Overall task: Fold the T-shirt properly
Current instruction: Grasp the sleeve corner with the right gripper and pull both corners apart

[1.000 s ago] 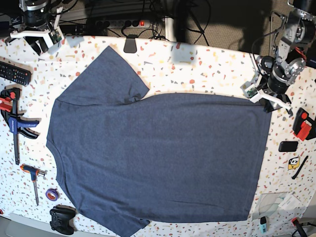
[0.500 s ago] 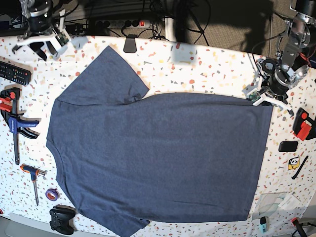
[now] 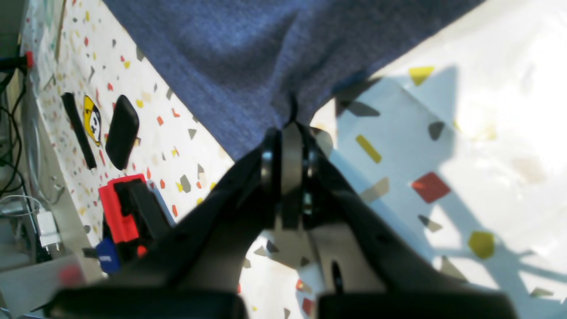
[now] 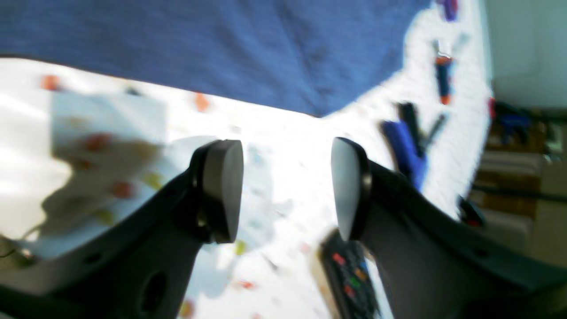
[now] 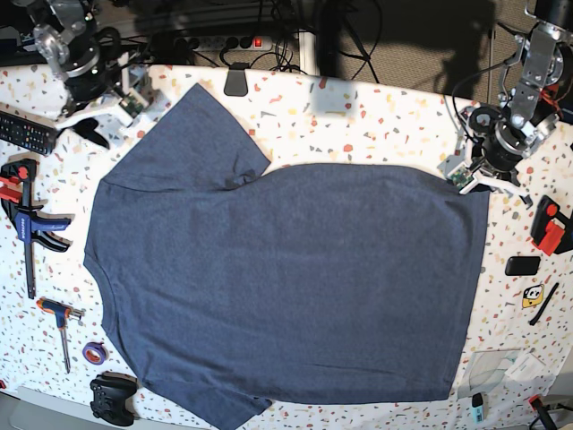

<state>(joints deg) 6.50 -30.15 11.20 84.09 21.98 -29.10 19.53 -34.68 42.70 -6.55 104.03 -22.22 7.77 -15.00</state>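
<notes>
Blue-grey cloth covers most of the speckled table (image 5: 358,116): the T-shirt (image 5: 286,287) lies flat, plain side up, one sleeve pointing to the table's far edge. The left gripper (image 3: 288,133) sits at the shirt's far hem corner, its jaws pinched tight on the cloth. The right gripper (image 4: 285,195) is near that sleeve, not touching the shirt, jaws wide with nothing between them.
</notes>
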